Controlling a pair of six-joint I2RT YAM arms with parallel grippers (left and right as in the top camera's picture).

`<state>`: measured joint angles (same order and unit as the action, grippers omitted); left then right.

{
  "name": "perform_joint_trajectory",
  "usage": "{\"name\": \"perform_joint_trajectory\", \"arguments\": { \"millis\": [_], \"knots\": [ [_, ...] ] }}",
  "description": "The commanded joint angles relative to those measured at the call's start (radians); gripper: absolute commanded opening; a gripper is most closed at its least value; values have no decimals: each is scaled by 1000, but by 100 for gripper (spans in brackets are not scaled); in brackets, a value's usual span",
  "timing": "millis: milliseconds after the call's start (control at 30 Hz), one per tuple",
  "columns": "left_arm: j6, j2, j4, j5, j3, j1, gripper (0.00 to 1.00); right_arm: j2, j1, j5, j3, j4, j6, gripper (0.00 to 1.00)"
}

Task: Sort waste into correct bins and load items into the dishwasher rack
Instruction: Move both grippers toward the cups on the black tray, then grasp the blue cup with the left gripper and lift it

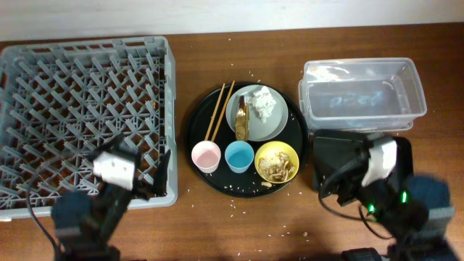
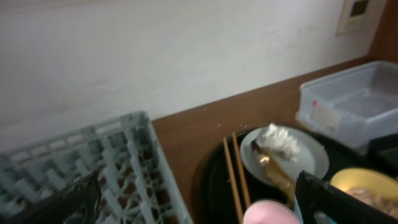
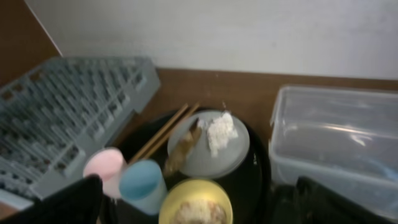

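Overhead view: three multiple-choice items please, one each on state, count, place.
1. The yellow bowl: A empty; B holds food scraps; C upturned.
2. Cups on the round tray: A one; B two; C four.
3. The white napkin lies: A on the grey plate; B in the yellow bowl; C off the round tray.
Answers: 1 B, scraps lie in it. 2 B, a pink cup and a blue cup. 3 A, it rests on the plate beside the gold wrapper.

Soft even light; overhead view is sharp, both wrist views blurred, clear tub (image 3: 336, 130) glinting.
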<state>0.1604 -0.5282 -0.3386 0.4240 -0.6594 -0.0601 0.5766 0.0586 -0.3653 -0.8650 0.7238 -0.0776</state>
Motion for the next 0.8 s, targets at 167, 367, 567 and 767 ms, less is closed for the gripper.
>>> {"name": "perform_joint_trajectory", "arguments": {
  "millis": [167,367,567,767],
  "knots": [
    [-55,-588,-454,270,-537,1,99,637,14,-509,-383,191,-118,98],
    [-66,-624,-498,357,-536,10,99,985,365,118,-383,203,-258,71],
    [-66,-625,-504,367,-536,13,96,1193,417,155,-383,99,-302,34],
    [-73,-625,-442,550,-536,13,99,1131,398,134,-448,158,-294,4]
  ]
}}
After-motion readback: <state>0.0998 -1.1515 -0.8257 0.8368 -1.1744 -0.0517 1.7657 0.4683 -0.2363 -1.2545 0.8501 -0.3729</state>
